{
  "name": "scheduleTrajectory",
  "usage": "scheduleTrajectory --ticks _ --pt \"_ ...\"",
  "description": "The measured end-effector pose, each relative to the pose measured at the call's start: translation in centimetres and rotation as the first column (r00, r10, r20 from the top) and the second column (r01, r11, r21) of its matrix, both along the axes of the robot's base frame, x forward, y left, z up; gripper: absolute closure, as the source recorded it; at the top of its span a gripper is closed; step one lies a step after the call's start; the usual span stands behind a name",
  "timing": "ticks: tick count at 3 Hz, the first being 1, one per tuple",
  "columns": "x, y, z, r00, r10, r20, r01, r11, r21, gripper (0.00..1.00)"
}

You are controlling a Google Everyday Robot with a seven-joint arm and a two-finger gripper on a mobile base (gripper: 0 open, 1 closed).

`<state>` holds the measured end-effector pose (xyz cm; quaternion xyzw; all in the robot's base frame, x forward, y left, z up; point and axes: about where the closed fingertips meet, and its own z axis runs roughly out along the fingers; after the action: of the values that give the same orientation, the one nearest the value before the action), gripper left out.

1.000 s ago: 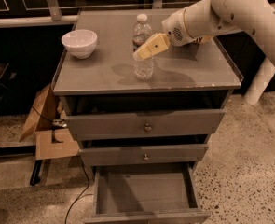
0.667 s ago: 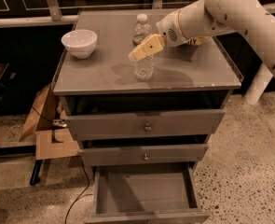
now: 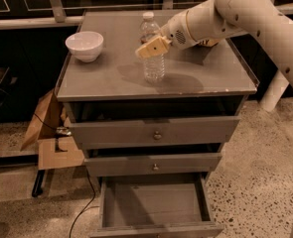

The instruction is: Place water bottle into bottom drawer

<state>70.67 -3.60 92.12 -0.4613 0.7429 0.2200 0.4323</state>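
Note:
The water bottle [image 3: 153, 63], clear ribbed plastic with a white cap, stands upright on the grey cabinet top [image 3: 200, 76], near its middle. My gripper [image 3: 151, 47] reaches in from the right on the white arm and sits at the bottle's upper body, with its cream tip in front of the bottle. The bottle's base rests on the top. The bottom drawer [image 3: 153, 202] is pulled out below and its plain grey inside holds nothing.
A white bowl [image 3: 85, 44] stands at the top's left rear. The two knobbed drawers [image 3: 156, 133] above the bottom one are slightly out. A cardboard box [image 3: 49, 133] and a cable [image 3: 86, 202] lie on the floor to the left.
My gripper has shifted a little to the left across the bottle's front. The bottle has shifted slightly; the bowl and drawers have not moved.

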Motion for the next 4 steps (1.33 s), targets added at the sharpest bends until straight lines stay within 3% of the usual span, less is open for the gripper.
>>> scheduleTrajectory --ticks 2,3,4 --pt "0.0 0.0 0.0 1.0 0.0 0.0 0.0 1.0 0.0 0.89" --pt "-0.2 0.1 0.2 1.0 0.002 -0.003 -0.002 1.0 0.01 1.0" --pt "-1.9 -0.2 1.6 1.0 -0.008 -0.006 0.008 0.998 0.062 1.0"
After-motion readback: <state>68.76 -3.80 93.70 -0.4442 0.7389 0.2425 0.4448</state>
